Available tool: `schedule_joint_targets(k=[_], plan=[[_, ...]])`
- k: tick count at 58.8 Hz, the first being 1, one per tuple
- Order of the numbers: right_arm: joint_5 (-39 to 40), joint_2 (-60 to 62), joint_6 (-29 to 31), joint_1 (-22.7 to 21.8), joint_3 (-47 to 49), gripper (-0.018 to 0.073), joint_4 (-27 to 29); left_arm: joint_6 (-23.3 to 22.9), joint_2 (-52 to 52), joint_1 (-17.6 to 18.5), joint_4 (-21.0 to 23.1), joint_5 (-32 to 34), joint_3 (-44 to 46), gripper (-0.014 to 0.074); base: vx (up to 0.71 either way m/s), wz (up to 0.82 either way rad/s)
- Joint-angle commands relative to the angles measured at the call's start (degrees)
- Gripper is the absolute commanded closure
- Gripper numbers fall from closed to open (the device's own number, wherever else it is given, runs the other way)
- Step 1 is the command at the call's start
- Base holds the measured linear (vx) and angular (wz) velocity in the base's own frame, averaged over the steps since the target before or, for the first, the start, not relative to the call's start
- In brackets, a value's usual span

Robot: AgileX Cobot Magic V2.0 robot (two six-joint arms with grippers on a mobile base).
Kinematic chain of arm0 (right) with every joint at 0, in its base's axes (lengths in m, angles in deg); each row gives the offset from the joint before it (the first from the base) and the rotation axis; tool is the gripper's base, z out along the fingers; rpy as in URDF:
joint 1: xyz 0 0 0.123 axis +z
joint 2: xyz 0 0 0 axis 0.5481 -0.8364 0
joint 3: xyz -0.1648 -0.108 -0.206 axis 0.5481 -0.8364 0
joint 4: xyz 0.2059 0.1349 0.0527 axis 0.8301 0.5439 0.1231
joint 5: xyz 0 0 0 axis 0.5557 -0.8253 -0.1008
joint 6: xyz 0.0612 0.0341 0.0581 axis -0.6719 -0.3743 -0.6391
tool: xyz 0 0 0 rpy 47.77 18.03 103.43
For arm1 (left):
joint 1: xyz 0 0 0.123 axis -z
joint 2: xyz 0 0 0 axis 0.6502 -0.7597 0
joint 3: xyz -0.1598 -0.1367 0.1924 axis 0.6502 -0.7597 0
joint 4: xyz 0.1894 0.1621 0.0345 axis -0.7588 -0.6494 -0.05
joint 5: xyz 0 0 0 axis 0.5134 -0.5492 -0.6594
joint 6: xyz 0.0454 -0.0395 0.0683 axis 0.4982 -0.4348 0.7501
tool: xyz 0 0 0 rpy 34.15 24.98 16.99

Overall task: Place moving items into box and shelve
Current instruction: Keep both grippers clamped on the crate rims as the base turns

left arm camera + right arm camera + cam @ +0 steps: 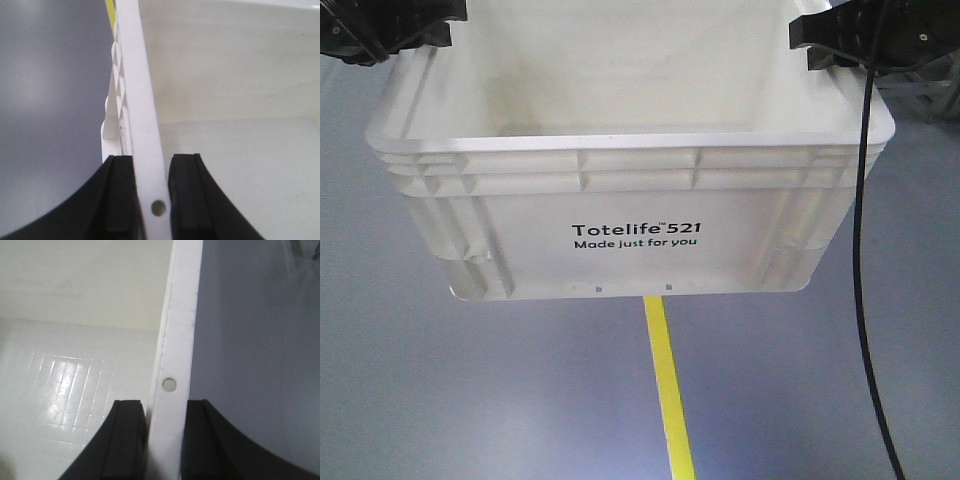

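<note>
**A:** Close in on the left pincer. It has two matte black fingers, thick slabs with flat inner faces and outer edges that sweep away in a broad curve.

**B:** Same build on the right pincer: black fingers, squared tips, and a faint line running down each.

**A:** The front camera catches blocky black casings with angular edges, the left casing and the right casing.

**B:** And a thin, smooth black cable trails from the right one.
</note>
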Motion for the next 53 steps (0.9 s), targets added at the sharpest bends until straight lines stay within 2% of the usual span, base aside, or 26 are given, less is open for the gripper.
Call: schedule_joint_targets(k=[1, 53], plan=[[8.5, 3.1, 0.9, 0.4, 2.9, 0.0572, 2.7, 0.8, 3.3, 0.8, 3.4, 8.5, 3.1, 0.0610, 0.44, -0.37], [8.5, 3.1, 0.9, 0.4, 2.9, 0.0572, 2.7, 0.8, 3.3, 0.8, 2.9, 8.5, 3.1, 0.0610, 0.43, -0.36]])
